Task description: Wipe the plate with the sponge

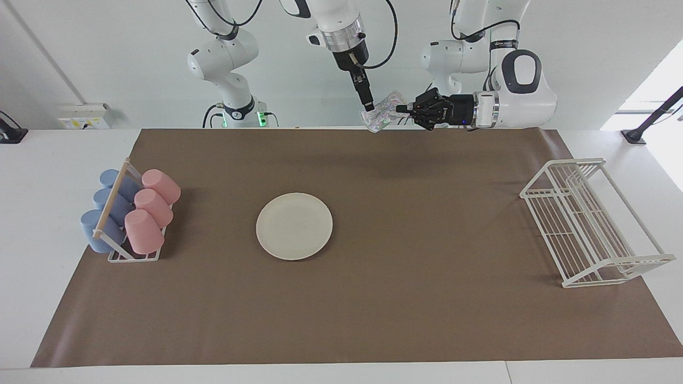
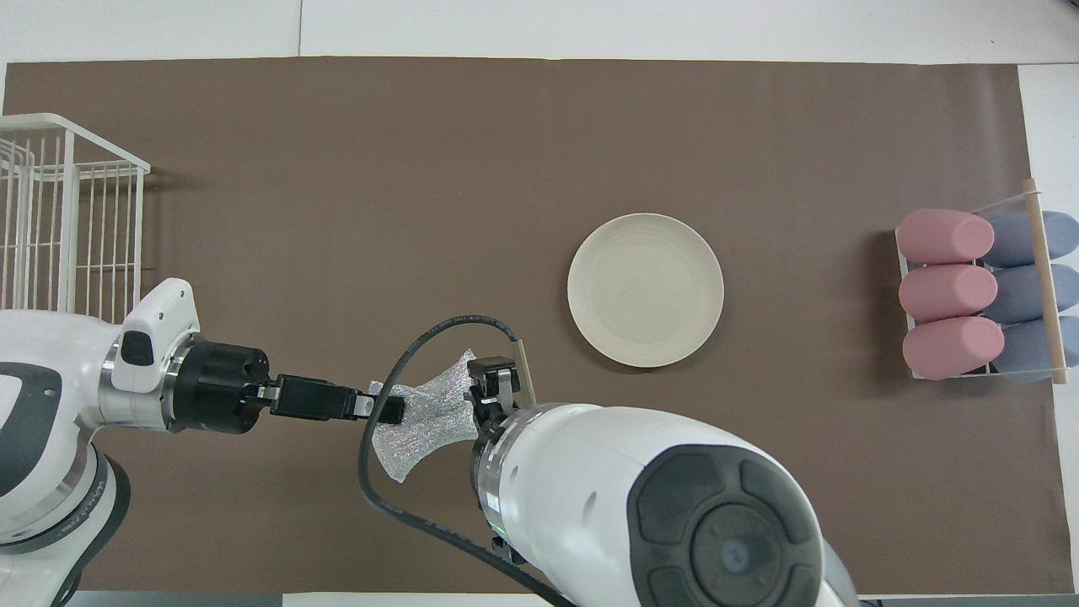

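A brown mat (image 1: 373, 298) covers the white table, and the plate (image 1: 294, 226) lies flat near its middle, bare and untouched; I take the plate as the landmark. A rack of pink and blue cups (image 1: 128, 213) stands beside the plate toward the right arm's end, and a white wire rack (image 1: 592, 224) sits well apart from it toward the left arm's end.

The sponge (image 1: 382, 116) is up in the air, over the mat, nearer the robots than the plate. The left gripper (image 1: 401, 109) is clamped tight on one end of it, arm level, which offers the free end sideways. The right gripper (image 1: 368, 108) points down with its fingers spread wide, tips right at that free end (whether they touch it I cannot tell). It holds nothing. This reads as a handover, probably so that the arm on the plate's side does the wiping.
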You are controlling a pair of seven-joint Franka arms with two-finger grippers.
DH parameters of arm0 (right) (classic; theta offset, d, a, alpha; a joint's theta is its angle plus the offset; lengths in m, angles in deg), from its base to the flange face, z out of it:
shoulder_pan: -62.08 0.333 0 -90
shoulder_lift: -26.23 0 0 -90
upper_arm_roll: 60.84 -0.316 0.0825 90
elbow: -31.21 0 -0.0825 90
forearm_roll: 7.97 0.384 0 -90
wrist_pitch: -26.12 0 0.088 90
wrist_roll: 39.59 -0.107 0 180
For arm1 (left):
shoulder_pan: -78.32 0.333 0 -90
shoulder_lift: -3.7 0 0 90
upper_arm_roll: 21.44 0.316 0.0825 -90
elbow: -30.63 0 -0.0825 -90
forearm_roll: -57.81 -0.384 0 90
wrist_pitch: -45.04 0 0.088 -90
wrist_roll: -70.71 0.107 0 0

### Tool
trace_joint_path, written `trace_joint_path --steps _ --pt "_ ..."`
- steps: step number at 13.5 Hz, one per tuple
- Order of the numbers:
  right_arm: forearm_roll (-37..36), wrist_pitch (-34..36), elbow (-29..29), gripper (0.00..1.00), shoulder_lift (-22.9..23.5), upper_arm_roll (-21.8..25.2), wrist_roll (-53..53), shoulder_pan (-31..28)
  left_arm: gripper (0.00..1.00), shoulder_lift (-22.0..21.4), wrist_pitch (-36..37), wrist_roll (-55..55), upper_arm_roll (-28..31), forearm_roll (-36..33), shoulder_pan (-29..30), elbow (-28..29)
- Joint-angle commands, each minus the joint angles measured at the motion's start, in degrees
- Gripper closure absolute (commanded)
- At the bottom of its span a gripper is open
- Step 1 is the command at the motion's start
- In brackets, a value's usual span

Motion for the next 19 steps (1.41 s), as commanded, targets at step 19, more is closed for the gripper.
trace_joint_path --steps 19 --pt "0.06 -14.76 6.91 0.0 -1.34 0.0 0.8 2.46 1.0 -2.49 1.22 0.62 1.1 1.13 -1.06 2.43"
